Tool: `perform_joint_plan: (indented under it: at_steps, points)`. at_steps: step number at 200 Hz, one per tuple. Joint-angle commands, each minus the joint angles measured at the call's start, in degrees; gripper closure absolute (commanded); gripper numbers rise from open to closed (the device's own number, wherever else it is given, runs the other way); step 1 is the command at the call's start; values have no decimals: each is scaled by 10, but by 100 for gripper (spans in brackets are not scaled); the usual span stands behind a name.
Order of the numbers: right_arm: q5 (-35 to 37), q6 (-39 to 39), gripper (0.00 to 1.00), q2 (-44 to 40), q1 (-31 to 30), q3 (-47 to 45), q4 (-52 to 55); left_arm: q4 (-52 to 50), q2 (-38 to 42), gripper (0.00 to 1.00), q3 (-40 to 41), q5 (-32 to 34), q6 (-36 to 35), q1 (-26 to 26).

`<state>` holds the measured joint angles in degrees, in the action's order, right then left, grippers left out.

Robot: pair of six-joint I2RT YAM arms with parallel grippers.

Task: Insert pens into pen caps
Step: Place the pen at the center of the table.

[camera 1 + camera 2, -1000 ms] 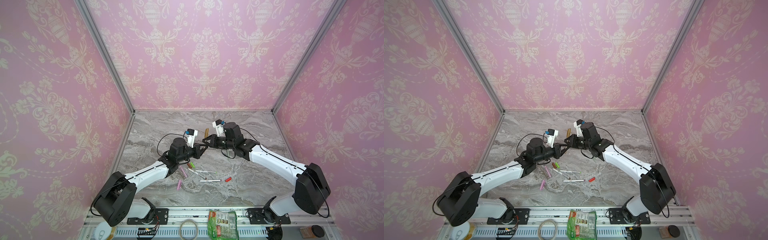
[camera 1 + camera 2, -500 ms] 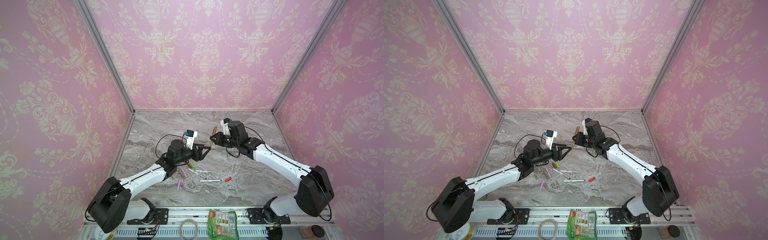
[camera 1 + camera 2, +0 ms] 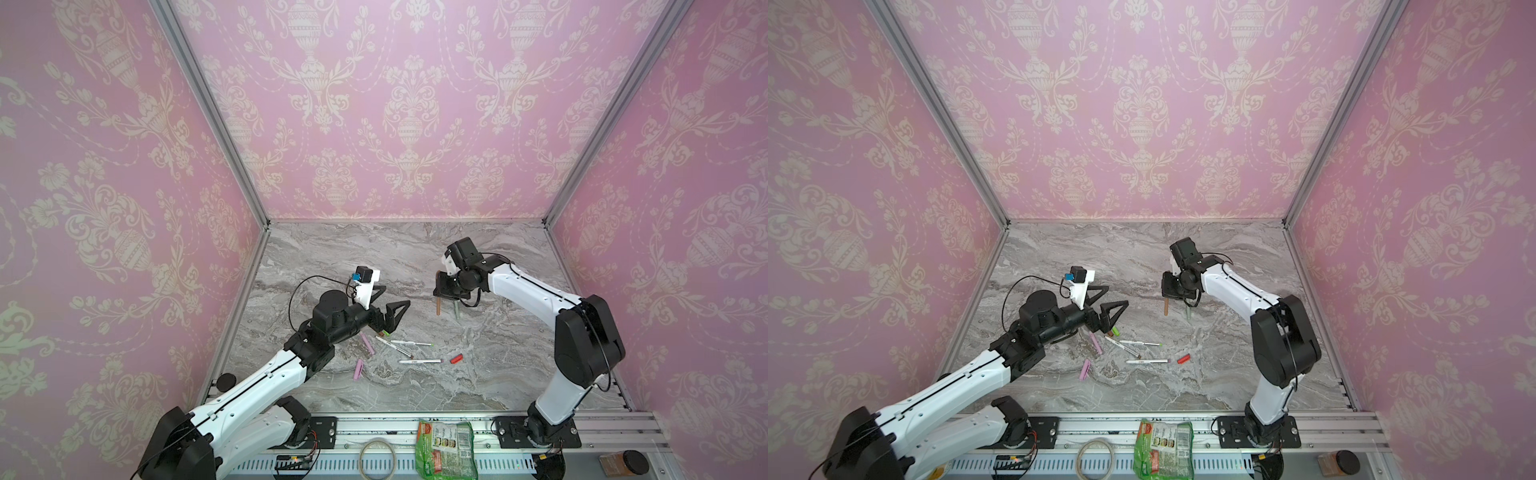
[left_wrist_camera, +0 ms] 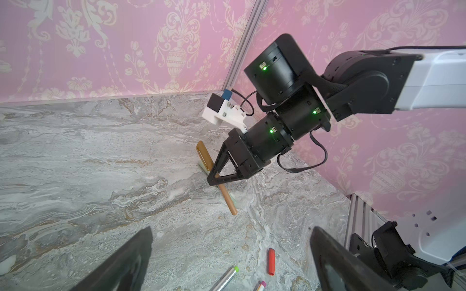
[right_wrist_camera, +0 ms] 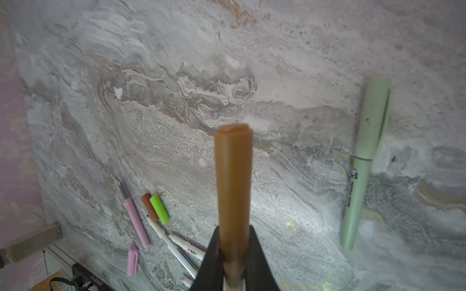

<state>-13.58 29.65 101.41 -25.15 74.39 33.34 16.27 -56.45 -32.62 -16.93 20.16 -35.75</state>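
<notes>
Left arm [image 3: 266, 374]: reaches from the front left corner of the worktop [image 3: 478, 386] toward its middle. The left jaws are spread wide and hold nothing. In the left wrist view both fingers [image 4: 121, 264] stand far apart with the red cap and two pen ends in view between them.

Items lying loose in the front half of the worktop, left to right:
- Pink cap [image 3: 358, 369], nearest the left edge, lying alone.
- Pink pen [image 3: 367, 344], uncapped, just behind the pink cap.
- Dark brown cap [image 3: 380, 333] and bright green cap [image 3: 386, 332], side by side and touching, below the left jaws.
- Three white pens [image 3: 411, 343], uncapped, in a loose fan. In the right wrist view two lie close together at one end.
- Red cap [image 3: 456, 358], just beyond the tip of the frontmost white pen.

Tan-brown pen [image 3: 439, 307]: near the middle of the worktop, clamped in the right jaws at mid-length and tilted. Its cap [image 4: 201, 153] is seated and sticks out above the jaws. It cannot be told whether the lower end touches the worktop.

Pale green pen [image 5: 363, 176]: flat on the worktop just beside the tan-brown pen, with its cap seated.

Right arm [image 3: 532, 291]: reaches in from the front right corner.
</notes>
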Motion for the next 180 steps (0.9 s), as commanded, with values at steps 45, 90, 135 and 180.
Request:
perform_joint_plan:
  at_steps: [45, 90, 135, 180]
  points:
    - [27, -39, 94, 110, 0, 62, 48, -58, -12, 1, -15, 27, -20, 6]
    - [47, -38, 90, 151, 1, 91, 48, -66, -22, 1, -23, 20, -16, 7]
    - [65, -39, 80, 166, 4, 97, 45, -67, -22, 1, -26, 20, -12, 6]
    - [73, -42, 65, 137, 4, 81, 29, -67, -12, 1, -21, 27, -11, 6]
